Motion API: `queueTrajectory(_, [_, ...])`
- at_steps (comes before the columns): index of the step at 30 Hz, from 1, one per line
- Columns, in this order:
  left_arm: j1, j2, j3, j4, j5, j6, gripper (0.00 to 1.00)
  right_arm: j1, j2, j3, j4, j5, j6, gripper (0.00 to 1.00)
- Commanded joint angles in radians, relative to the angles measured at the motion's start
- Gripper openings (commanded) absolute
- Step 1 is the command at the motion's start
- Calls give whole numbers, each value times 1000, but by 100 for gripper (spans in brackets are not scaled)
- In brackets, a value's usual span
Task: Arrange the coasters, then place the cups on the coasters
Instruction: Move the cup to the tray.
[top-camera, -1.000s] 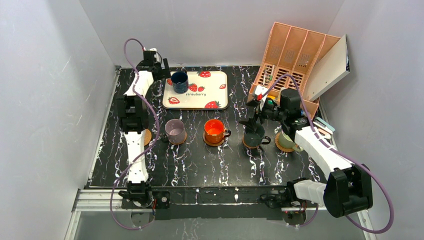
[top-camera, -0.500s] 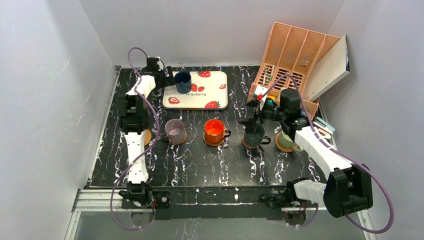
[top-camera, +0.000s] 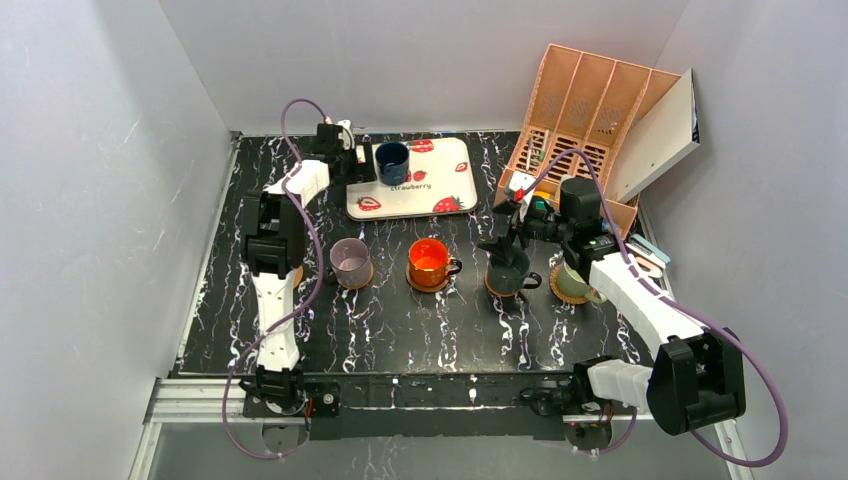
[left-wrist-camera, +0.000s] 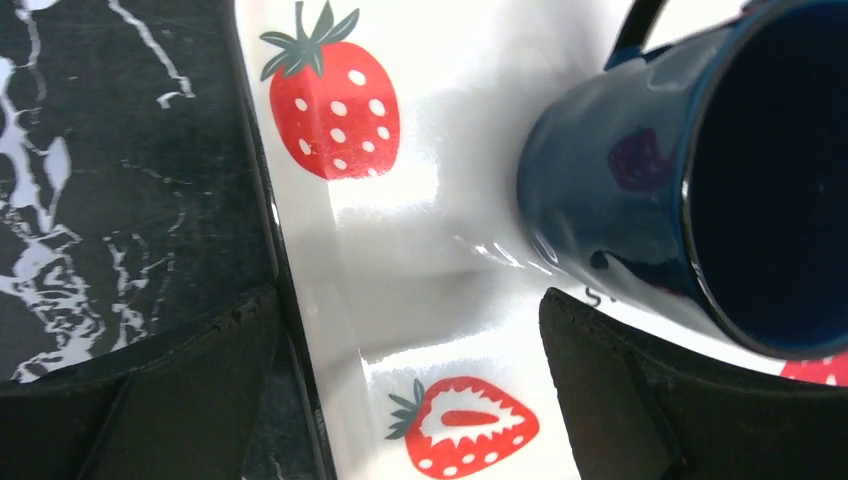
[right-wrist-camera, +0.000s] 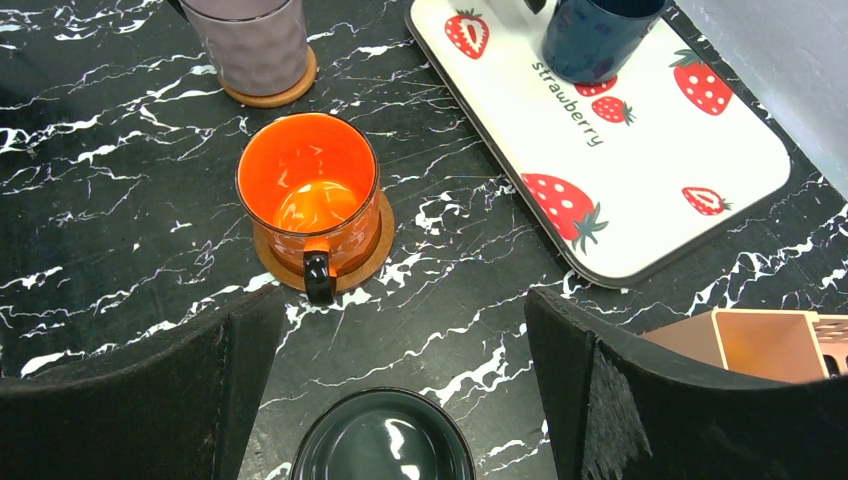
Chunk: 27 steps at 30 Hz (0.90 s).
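Left pincer (left-wrist-camera: 410, 300): spread wide, holding nothing, low over the tray (left-wrist-camera: 330, 240) edge, far left of the table. The navy cup (left-wrist-camera: 650, 180) stands on the tray just ahead, off toward the right-hand finger and not between the fingers. Its handle is on the far side.

Free coaster (top-camera: 297, 272): near left, half hidden behind the left arm (top-camera: 278, 240). Nothing on it, as far as shows.

Row, left to right: mauve cup (top-camera: 349, 260), orange cup (top-camera: 428, 262), dark cup (top-camera: 507, 270), green cup (top-camera: 572, 283), each on its own coaster (right-wrist-camera: 370, 250). Right pincer (top-camera: 503, 245): spread, hanging over the dark cup, gripping nothing.

Step, as I read it: the last cup. Only navy is off a coaster.

Next: you'd need to shift the left pincer right and forward until the navy wall sits between the fingers. Then pinch, lift clear of the tray lip and carry it to the free coaster.

Writing: "strawberry" in dark script on the tray, among red strawberry prints. Nothing else legible.
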Motion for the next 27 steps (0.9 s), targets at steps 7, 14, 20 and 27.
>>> queueTrajectory(7, [-50,-181,-75,110,16,68,98,-6,-3,6,14,-20,-12,99])
queueTrajectory(14, [-34,-278,-88,156,-26,64,98,-7,0,6,14,-21,-12,99])
queueTrajectory(20, [-70,-190,47,94,-17,58,98,-6,5,6,13,-12,-15,99])
queueTrajectory(27, [-151,-60,159,45,-224,119,98,-6,7,6,12,-17,-16,99])
